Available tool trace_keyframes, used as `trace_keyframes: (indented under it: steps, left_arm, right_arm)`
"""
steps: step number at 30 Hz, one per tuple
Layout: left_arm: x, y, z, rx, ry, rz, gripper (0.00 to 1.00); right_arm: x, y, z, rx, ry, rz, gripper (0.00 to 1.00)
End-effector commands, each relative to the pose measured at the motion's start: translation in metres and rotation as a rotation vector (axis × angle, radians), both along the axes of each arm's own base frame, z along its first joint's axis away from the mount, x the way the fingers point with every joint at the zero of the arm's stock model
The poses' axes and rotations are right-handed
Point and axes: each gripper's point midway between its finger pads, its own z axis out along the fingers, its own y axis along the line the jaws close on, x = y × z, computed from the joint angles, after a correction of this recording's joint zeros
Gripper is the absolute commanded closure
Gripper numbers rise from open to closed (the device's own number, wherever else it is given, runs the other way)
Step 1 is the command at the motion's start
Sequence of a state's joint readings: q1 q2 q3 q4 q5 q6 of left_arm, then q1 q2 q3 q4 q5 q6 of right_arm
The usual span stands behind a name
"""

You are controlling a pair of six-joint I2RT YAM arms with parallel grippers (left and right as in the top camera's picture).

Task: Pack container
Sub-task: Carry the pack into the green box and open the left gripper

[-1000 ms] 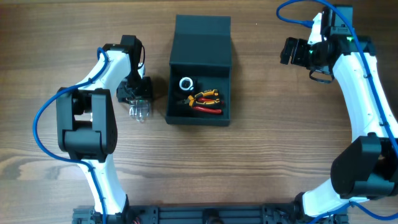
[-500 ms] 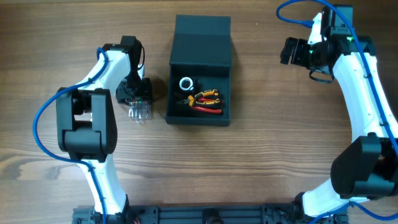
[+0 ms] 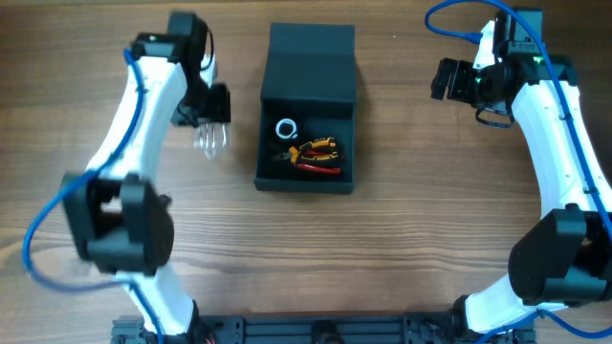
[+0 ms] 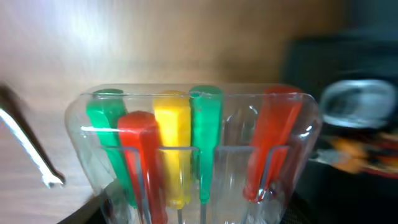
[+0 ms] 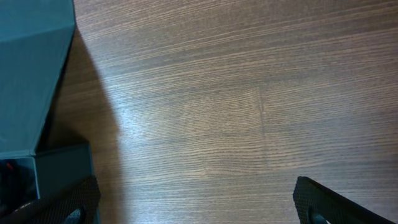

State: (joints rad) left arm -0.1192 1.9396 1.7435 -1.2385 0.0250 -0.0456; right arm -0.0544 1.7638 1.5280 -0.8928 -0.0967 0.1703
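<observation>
The container [image 3: 308, 177] is a dark teal-grey box in mid-table, its flap lid [image 3: 312, 48] folded back at the far side. Inside lie a white tape ring [image 3: 286, 128] and red-and-yellow pliers [image 3: 316, 153]. My left gripper [image 3: 209, 124] hangs left of the box, shut on a clear plastic case [image 3: 213, 143] of screwdrivers. The left wrist view is filled by this case [image 4: 193, 143] with green, red and yellow handles; the container [image 4: 348, 68] is blurred at the right. My right gripper [image 3: 441, 78] is open, right of the box, over bare wood [image 5: 196, 208].
A thin metal tool [image 4: 28, 146] lies on the wood left of the case in the left wrist view. The container's wall [image 5: 31, 68] fills the left edge of the right wrist view. Both arm bases stand at the near table edge.
My left arm has swung toward the far side, carrying the clear case with it, and the case now looks raised off the table. The right arm has not moved.
</observation>
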Motion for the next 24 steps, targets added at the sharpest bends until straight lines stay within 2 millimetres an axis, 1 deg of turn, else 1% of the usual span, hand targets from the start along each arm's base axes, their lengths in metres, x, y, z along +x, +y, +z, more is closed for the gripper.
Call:
trace_keyframes:
  steps: [1, 2, 4, 7, 9, 10, 12, 14, 19, 20, 21, 22, 24]
  left_arm:
    - [-0.008, -0.056, 0.081, -0.026, -0.239, -0.424, 0.96]
    - [-0.021, -0.082, 0.098, 0.01, -0.304, -0.671, 0.96]
    - [-0.033, -0.108, 0.108, 0.042, -0.351, -0.887, 0.96]
    - [-0.043, -0.143, 0.113, 0.068, -0.409, -1.107, 0.96]
    - [-0.049, -0.166, 0.11, 0.094, -0.434, -1.269, 0.96]
    - [-0.049, -0.173, 0.107, 0.103, -0.44, -1.324, 0.96]
    - [-0.047, -0.182, 0.099, 0.113, -0.443, -1.381, 0.96]
    - [-0.043, -0.185, 0.088, 0.119, -0.421, -1.419, 0.96]
    - [-0.031, -0.182, 0.055, 0.125, -0.348, -1.466, 0.96]
    - [-0.028, -0.181, 0.046, 0.123, -0.326, -1.479, 0.96]
    - [-0.027, -0.181, 0.04, 0.122, -0.313, -1.483, 0.96]
    - [-0.024, -0.181, 0.028, 0.117, -0.286, -1.495, 0.96]
    - [-0.023, -0.182, 0.016, 0.113, -0.259, -1.506, 0.96]
  right_arm:
    - [0.0, -0.002, -0.004, -0.004, 0.011, 0.008, 0.0]
    - [0.0, -0.002, -0.004, -0.003, 0.011, 0.007, 0.0]
    - [0.0, -0.002, -0.004, -0.003, 0.012, 0.007, 0.0]
    - [0.0, -0.002, -0.004, -0.003, 0.014, 0.007, 0.0]
    - [-0.001, -0.002, -0.005, -0.003, 0.016, 0.007, 0.0]
    - [-0.001, -0.002, -0.005, -0.003, 0.017, 0.007, 0.0]
    - [-0.002, -0.002, -0.005, -0.003, 0.019, 0.007, 0.0]
    - [-0.002, -0.002, -0.005, -0.003, 0.021, 0.007, 0.0]
    - [-0.002, -0.002, -0.005, -0.003, 0.022, 0.007, 0.0]
    - [-0.002, -0.002, -0.005, -0.003, 0.022, 0.007, 0.0]
    - [-0.002, -0.002, -0.005, -0.003, 0.021, 0.007, 0.0]
    - [-0.002, -0.002, -0.005, -0.003, 0.021, 0.007, 0.0]
    - [-0.002, -0.002, -0.005, -0.003, 0.021, 0.007, 0.0]
